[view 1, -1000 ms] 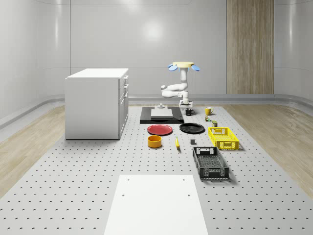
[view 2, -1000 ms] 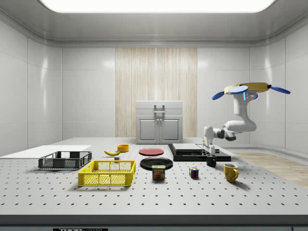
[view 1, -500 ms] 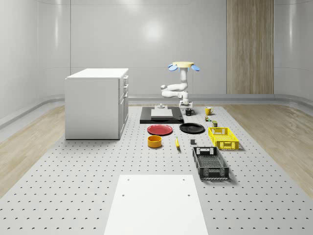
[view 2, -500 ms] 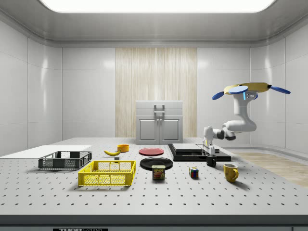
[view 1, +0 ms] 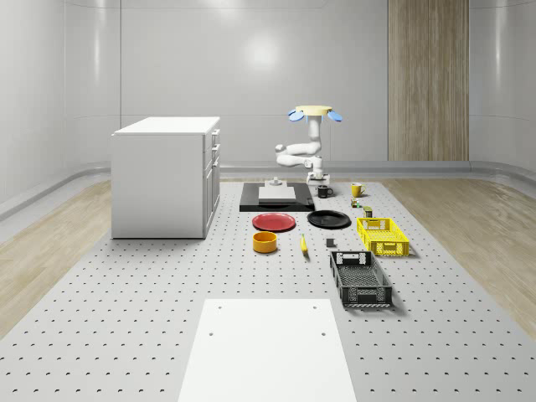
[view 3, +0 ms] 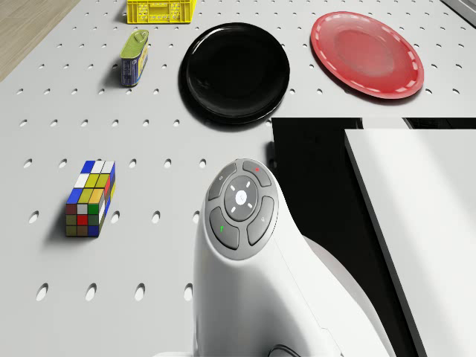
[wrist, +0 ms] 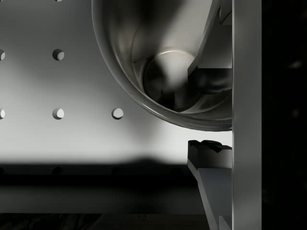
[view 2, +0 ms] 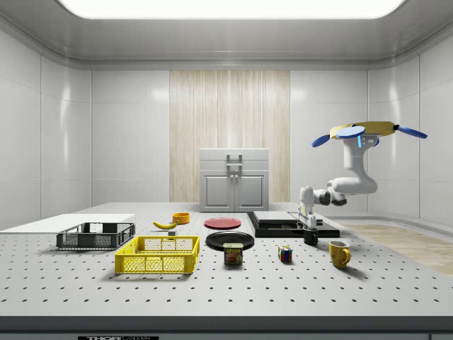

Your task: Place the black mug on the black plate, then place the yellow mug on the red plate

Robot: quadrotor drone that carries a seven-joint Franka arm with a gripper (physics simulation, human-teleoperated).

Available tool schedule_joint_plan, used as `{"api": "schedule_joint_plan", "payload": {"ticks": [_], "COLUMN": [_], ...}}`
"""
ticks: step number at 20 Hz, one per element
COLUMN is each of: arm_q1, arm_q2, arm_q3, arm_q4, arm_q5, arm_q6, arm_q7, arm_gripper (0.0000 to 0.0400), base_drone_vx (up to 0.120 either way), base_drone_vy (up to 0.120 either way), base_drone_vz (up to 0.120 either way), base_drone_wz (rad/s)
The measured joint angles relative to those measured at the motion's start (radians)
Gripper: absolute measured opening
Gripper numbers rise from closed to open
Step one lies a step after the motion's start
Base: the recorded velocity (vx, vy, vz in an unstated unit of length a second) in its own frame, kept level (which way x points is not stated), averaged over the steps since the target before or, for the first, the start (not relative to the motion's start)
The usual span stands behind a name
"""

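Claw [wrist: 201, 108] released, straddling the wall of the black mug [wrist: 129, 57]: one finger [wrist: 213, 33] down inside the cup, the other finger [wrist: 211, 167] outside the rim, with a sliver of gap showing on the outer side in the wrist view. Pointing straight down at the far edge of the counter [view 1: 126, 293], just off the side of the black slab [view 1: 251, 201] on the whole-scene view's right.

Black mug [view 2: 311, 238] upright on the counter, directly under the claw [view 2: 309, 225], not lifted. Black plate [view 1: 328, 219] bare, nearer the middle of the counter and well apart from the mug. Red plate [view 1: 274, 222] just beside it, also bare, in front of the slab. Yellow mug [view 1: 357, 189] upright near the far edge, a little further toward the whole-scene view's right than the black mug [view 1: 323, 192], handle visible in the side view [view 2: 339, 253].

Drone [view 1: 314, 111] hovering high above the counter's far edge, behind the slab; arm [view 3: 242, 216] folded down and forward from it to the mug.

Between the mugs and the yellow basket [view 1: 383, 235]: a coloured cube [view 3: 90, 198] and a tin [view 3: 134, 56]. White block [view 1: 276, 193] on the slab. Cabinet [view 1: 163, 176] at the counter's edge on the whole-scene view's left.
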Motion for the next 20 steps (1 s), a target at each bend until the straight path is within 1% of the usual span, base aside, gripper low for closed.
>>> {"api": "schedule_joint_plan", "payload": {"ticks": [5,13,19,20], "arm_q1": [-0.003,-0.008,-0.009,-0.010], "arm_q2": [-0.009,-0.022,-0.026,-0.027], "arm_q3": [0.001,0.008,0.076,0.092], "arm_q4": [0.000,0.000,-0.014,-0.017], "arm_q5": [0.004,0.014,0.081,0.096], "arm_q6": [0.008,0.019,0.000,-0.005], "arm_q7": [0.003,0.007,0.016,0.018], "arm_gripper": [0.0108,0.0101,0.0100,0.0100], "base_drone_vx": [0.000,0.000,0.000,0.000], "base_drone_vy": [0.000,0.000,0.000,0.000], "base_drone_vz": [0.000,0.000,0.000,0.080], "base_drone_wz": [0.000,0.000,0.000,0.000]}}
